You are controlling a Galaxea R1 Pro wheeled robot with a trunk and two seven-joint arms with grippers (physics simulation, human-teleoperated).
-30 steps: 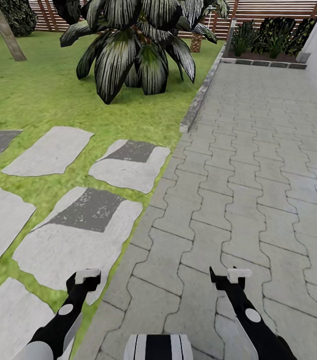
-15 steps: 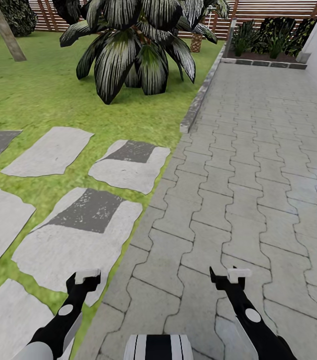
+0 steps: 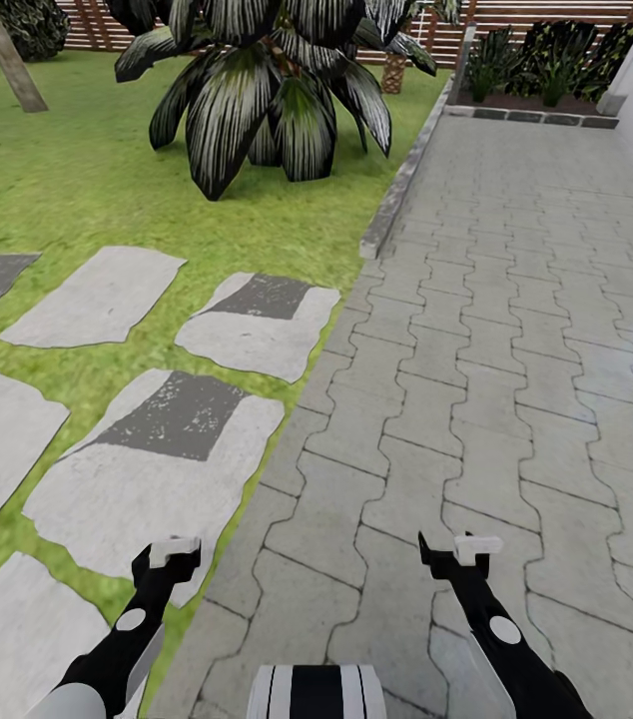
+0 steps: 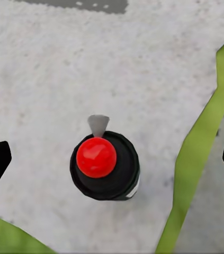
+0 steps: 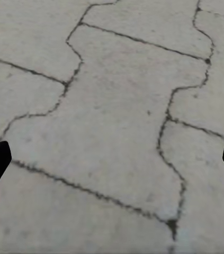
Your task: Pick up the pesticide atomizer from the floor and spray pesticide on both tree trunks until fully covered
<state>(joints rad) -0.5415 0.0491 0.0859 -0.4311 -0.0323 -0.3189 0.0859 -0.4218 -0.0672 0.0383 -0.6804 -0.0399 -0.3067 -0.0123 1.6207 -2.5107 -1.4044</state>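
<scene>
Pesticide atomizer: black body, red top, standing upright on a pale stepping stone beside a strip of grass, directly below the left gripper (jaws spread wide, holding nothing). Right gripper: likewise spread wide, hanging over grey paving. Tree trunk: far across the lawn, leaning.

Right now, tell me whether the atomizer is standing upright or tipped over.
Upright, it seems. The left wrist view looks straight down on the atomizer: red cap centred over its round black body, standing on a pale stepping stone.
</scene>
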